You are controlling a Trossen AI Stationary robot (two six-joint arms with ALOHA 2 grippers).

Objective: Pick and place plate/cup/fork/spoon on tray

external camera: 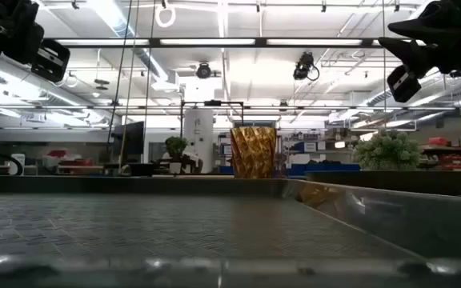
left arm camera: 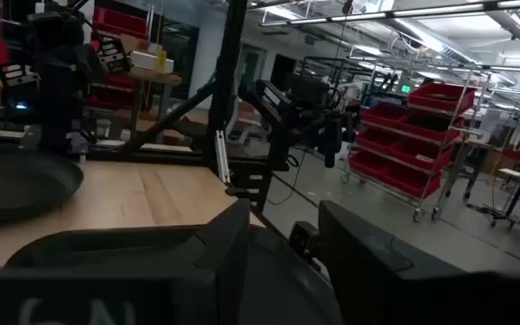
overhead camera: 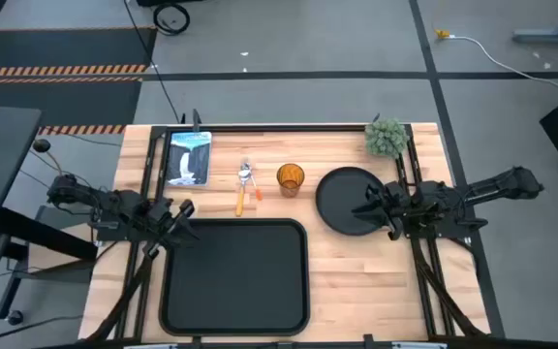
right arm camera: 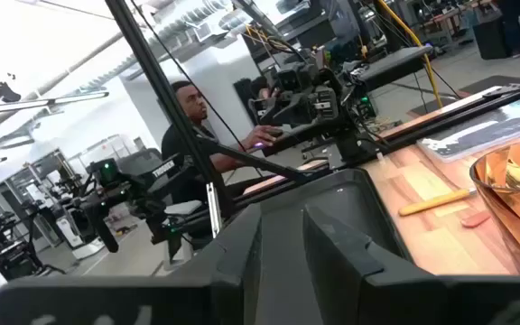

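The black rectangular tray (overhead camera: 235,276) lies at the table's near middle. The round black plate (overhead camera: 342,194) lies on the wood to the tray's far right. The amber cup (overhead camera: 291,178) stands upright left of the plate, also in the low view (external camera: 253,152). A spoon and an orange-handled fork (overhead camera: 245,186) lie left of the cup. My left gripper (overhead camera: 180,217) is open and empty, in the air over the tray's far left corner. My right gripper (overhead camera: 372,206) is open and empty, in the air over the plate's right part.
A printed booklet (overhead camera: 189,157) lies at the far left of the table. A small green plant (overhead camera: 387,137) stands at the far right corner. A person (right arm camera: 188,113) sits beyond the table's left side. Bare wood (overhead camera: 366,281) lies right of the tray.
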